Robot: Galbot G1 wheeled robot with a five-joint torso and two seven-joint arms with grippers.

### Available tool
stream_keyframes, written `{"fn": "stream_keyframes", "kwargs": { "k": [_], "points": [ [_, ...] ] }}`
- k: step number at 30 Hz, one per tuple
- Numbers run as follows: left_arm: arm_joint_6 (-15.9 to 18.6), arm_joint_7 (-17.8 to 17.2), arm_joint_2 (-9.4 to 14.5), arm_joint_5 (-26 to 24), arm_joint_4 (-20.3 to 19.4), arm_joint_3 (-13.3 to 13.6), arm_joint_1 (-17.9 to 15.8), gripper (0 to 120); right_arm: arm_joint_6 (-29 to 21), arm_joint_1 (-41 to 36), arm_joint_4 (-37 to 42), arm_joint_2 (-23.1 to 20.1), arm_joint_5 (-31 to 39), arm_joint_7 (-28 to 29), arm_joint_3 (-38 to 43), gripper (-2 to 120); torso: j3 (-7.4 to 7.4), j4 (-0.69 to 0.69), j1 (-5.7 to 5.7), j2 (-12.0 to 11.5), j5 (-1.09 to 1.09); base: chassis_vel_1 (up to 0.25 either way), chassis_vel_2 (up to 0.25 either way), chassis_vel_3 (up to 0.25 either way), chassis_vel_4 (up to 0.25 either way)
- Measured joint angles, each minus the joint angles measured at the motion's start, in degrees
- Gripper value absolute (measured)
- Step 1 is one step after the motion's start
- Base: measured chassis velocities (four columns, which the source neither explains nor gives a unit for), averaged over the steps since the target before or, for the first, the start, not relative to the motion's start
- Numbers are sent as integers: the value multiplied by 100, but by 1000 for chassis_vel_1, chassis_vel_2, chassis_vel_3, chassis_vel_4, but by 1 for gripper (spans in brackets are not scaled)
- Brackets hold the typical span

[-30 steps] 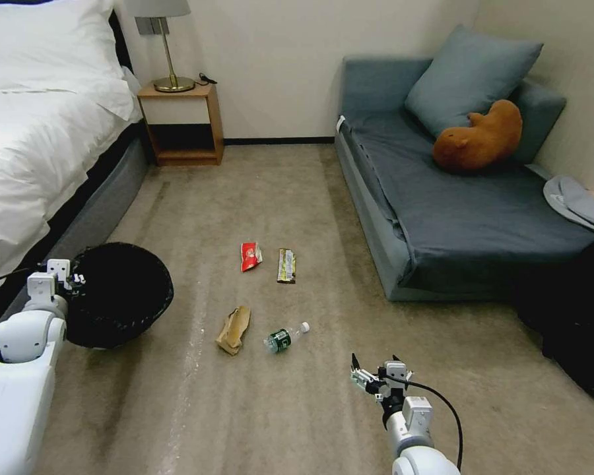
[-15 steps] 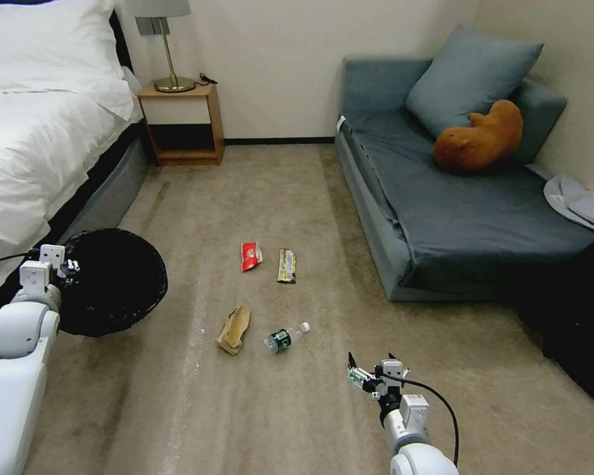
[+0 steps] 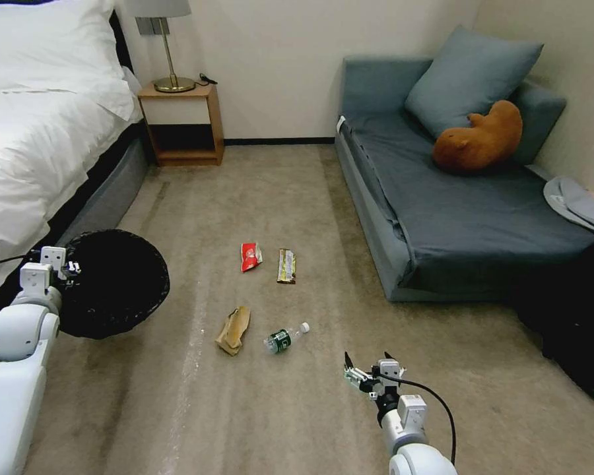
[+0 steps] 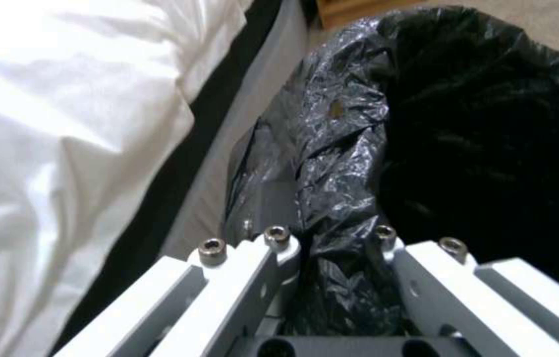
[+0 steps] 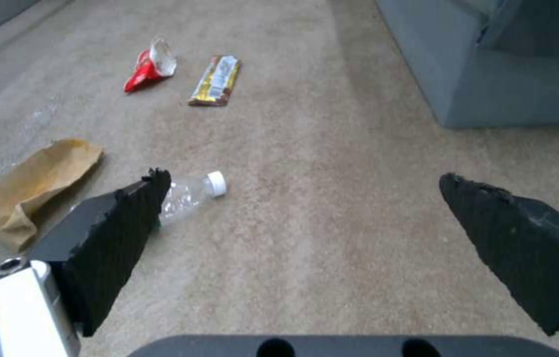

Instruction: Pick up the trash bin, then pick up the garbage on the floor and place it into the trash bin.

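Observation:
The trash bin [image 3: 115, 284], lined with a crinkly black bag, hangs tilted at the left beside the bed, its mouth facing me. My left gripper [image 3: 69, 267] is shut on its rim; the wrist view shows the bin's bag [image 4: 372, 124] pinched in that gripper [image 4: 332, 238]. On the carpet lie the garbage pieces: a clear bottle [image 3: 285, 337] [image 5: 190, 193], a brown paper wrapper [image 3: 233, 329] [image 5: 35, 183], a red-and-white packet [image 3: 250, 256] [image 5: 150, 69] and a gold bar wrapper [image 3: 286, 265] [image 5: 216, 79]. My right gripper [image 3: 366, 361] [image 5: 305, 178] hangs open above the carpet, just right of the bottle.
A white bed [image 3: 39, 132] runs along the left, with a wooden nightstand [image 3: 181, 122] and lamp behind it. A blue sofa [image 3: 455, 204] with a cushion and plush toy fills the right. A large black bag [image 3: 581, 310] sits at the far right. Carpet lies between.
The left arm has carried the bin a little up and to the left, then held. The right gripper has shifted slightly left in the head view, still open.

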Motion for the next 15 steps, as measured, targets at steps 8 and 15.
{"fn": "stream_keyframes", "kwargs": {
  "k": [8,15],
  "points": [
    [89,-5,29,-152,-87,-32,67,5,41,-29,-14,-1,-62,-26,-15,100,0,0,0,0,1,-59,46,49,-54],
    [-17,8,48,-155,-48,-56,101,5,76,-63,-37,-2,-115,-33,-28,100,0,-2,0,0,0,-103,102,105,-114]
  ]
}}
